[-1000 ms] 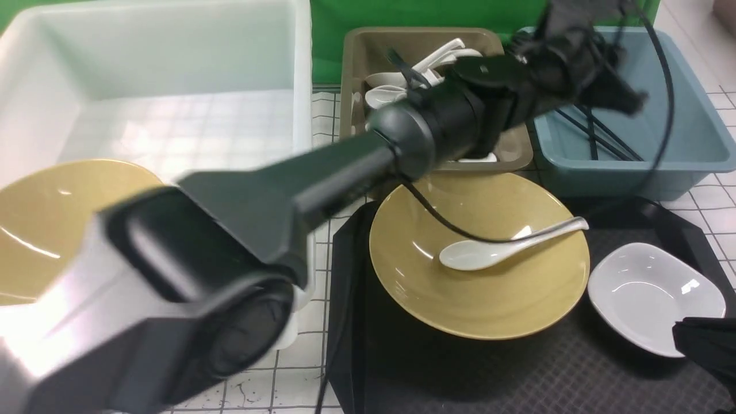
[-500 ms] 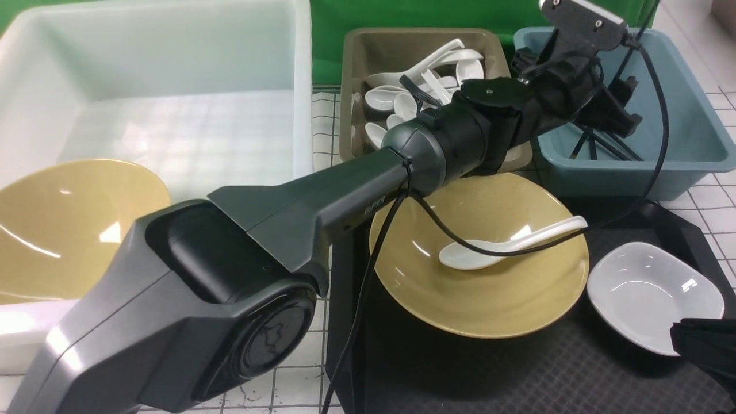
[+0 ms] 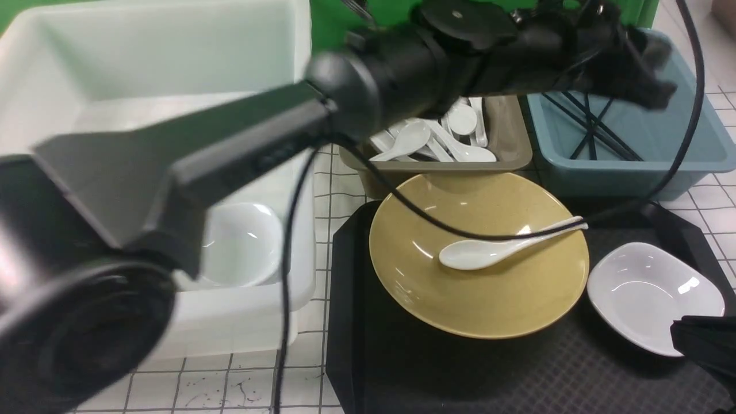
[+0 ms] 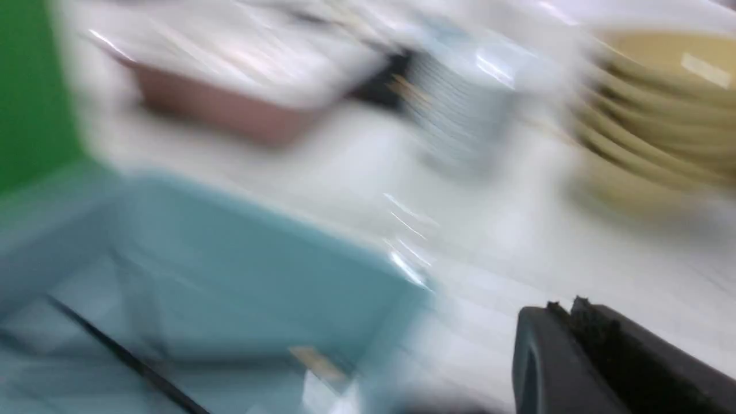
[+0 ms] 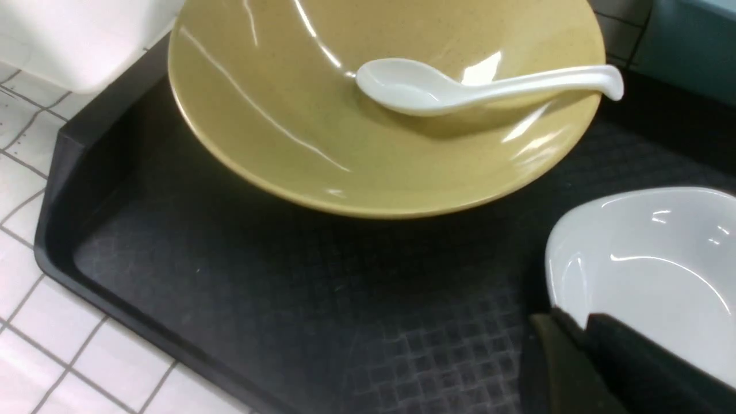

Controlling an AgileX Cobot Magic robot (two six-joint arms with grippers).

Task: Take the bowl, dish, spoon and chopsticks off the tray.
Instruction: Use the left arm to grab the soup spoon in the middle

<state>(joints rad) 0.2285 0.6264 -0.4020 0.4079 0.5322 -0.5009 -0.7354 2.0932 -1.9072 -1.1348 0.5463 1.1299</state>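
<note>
Bowl (image 3: 489, 293), spoon (image 3: 494, 251) lying in it, and dish (image 3: 650, 296) sit on the tray (image 3: 402, 368) near the back edge. Chopsticks (image 3: 592, 123) lie in the blue bin (image 3: 690, 144), far-right corner. Left gripper (image 3: 652, 91) is over that bin, right gripper (image 5: 575, 336) by the dish, can't tell either's grip.

Bright overhead light, glare on the bowl (image 5: 276, 103), heavy motion blur in left wrist view.

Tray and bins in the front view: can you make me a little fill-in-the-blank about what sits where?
1. The spoon lies in the ____ bowl.
2. The bowl and the white dish stand on the ____ tray.
3. The chopsticks lie in the ____ bin.
Missing words: yellow; black; blue.
</note>
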